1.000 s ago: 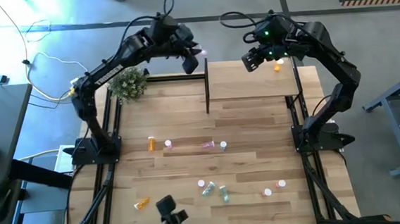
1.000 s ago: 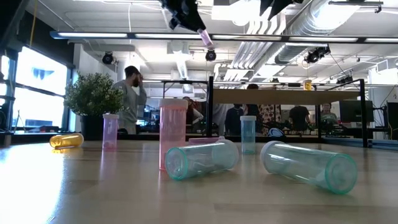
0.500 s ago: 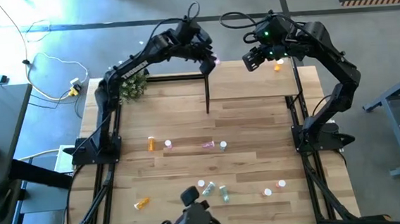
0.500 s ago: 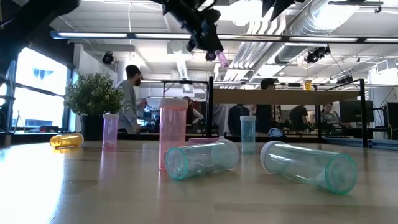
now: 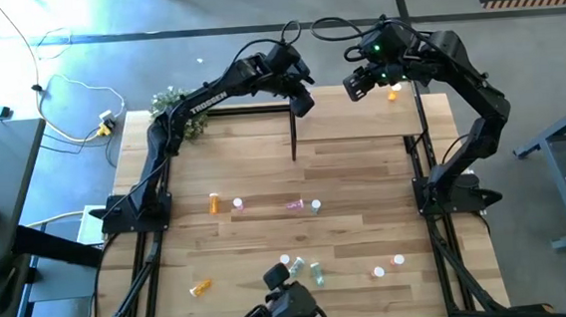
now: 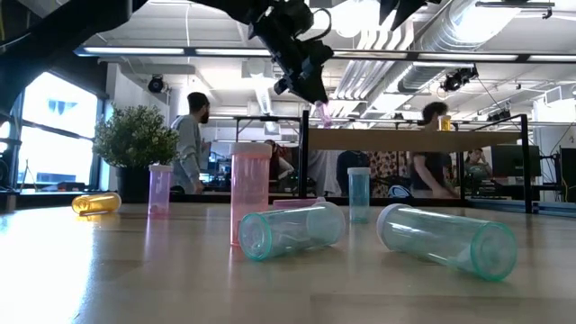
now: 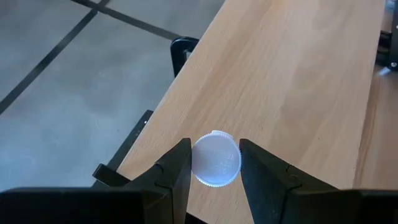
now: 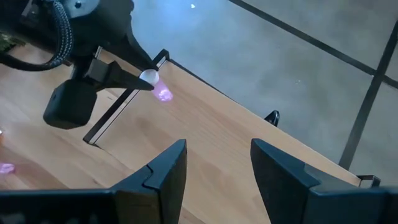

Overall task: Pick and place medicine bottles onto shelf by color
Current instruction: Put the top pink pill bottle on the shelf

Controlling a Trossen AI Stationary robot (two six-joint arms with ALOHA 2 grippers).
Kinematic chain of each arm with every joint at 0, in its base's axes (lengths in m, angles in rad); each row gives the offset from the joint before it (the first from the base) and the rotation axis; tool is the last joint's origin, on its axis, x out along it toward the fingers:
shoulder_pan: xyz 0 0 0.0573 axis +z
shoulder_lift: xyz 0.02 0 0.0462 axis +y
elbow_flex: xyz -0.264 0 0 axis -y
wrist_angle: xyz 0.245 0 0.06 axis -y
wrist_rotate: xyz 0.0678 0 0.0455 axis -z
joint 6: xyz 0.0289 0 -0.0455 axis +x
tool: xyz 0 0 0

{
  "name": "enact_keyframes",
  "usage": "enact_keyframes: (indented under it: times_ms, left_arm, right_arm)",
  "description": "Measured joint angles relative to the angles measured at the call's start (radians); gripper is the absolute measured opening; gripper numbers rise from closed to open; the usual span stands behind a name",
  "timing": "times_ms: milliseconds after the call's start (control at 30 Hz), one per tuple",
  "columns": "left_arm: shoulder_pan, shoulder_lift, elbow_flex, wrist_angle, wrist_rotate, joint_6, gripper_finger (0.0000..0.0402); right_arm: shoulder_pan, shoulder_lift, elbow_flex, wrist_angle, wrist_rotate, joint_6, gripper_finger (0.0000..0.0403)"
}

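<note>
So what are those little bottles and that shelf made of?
The bottles look like tinted see-through plastic: the room shows through their walls. The one in the left claw has a ridged white cap, likely plastic. The shelf looks like pale matte wood with visible grain.

White "TROSSEN" lettering runs along the left arm (image 5: pixel 199 102); nothing else legible.

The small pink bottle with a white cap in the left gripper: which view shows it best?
The right wrist view: the small pink bottle shows cap and body in the left gripper. The left wrist view shows its cap, the low view its body; the high view hides it.
</note>
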Motion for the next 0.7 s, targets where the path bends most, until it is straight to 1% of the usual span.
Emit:
enact_keyframes:
  times_ms: [300, 467, 567, 700]
  left_arm:
    - [-0.006, 0.017, -0.001, -0.060, -0.015, 0.000, 0.0113]
    - [-0.022, 0.017, -0.001, -0.051, -0.014, 0.000, 0.0113]
    - [-0.023, 0.017, -0.001, -0.036, -0.013, 0.033, 0.0113]
    - [-0.023, 0.034, -0.002, -0.024, -0.044, 0.053, 0.0113]
  right_arm:
    - [0.000, 0.000, 0.000, 0.004, 0.009, 0.000, 0.0170]
    - [0.000, 0.012, -0.001, 0.015, 0.009, 0.000, 0.0170]
    - [0.000, 0.028, -0.002, 0.015, 0.009, -0.003, 0.0170]
    - [0.000, 0.043, -0.002, 0.014, 0.008, -0.018, 0.0170]
